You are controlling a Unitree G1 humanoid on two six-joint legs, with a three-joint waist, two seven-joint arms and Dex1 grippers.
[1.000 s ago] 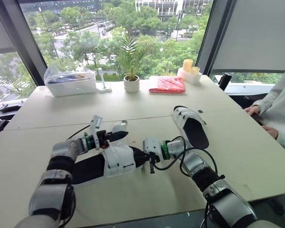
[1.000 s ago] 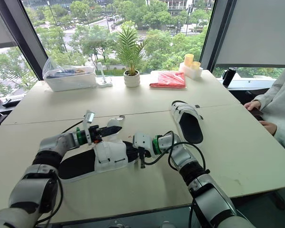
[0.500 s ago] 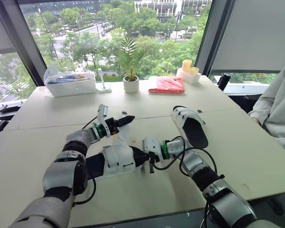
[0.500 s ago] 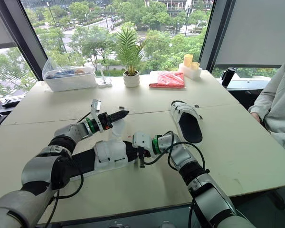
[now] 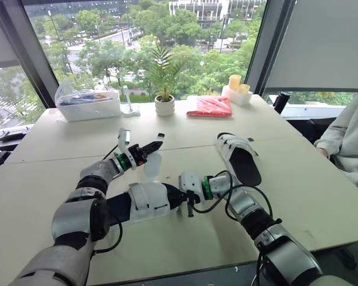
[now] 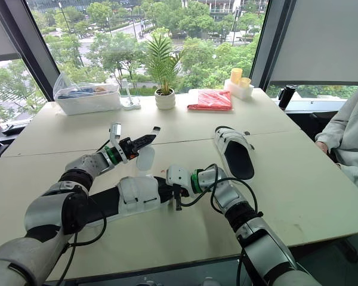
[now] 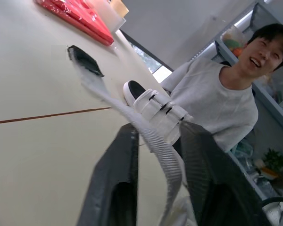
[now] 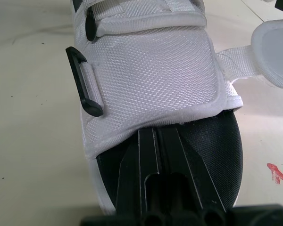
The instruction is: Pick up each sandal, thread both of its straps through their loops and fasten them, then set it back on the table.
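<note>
A black-soled sandal (image 5: 137,204) with white straps lies on the table in front of me. My right gripper (image 5: 174,195) is shut on its toe end, its fingers (image 8: 160,141) pinching the black sole under the wide white band. My left gripper (image 5: 150,146) is closing on one loose strap (image 7: 114,102), raised toward the far side, the black tip (image 5: 160,136) sticking out past the fingertips. A rounded white flap (image 5: 152,164) stands up beside it. The second sandal (image 5: 239,157) lies to the right, its straps closed over it.
Along the table's far edge stand a clear plastic box (image 5: 88,105), a potted plant (image 5: 164,105), a red packet (image 5: 210,106) and a white holder with yellow cups (image 5: 238,89). A person in a light sweater (image 5: 348,134) sits at the right edge.
My left gripper was open by the sandal's strap; it has moved up and is now closing on the strap. The right gripper has kept its hold.
</note>
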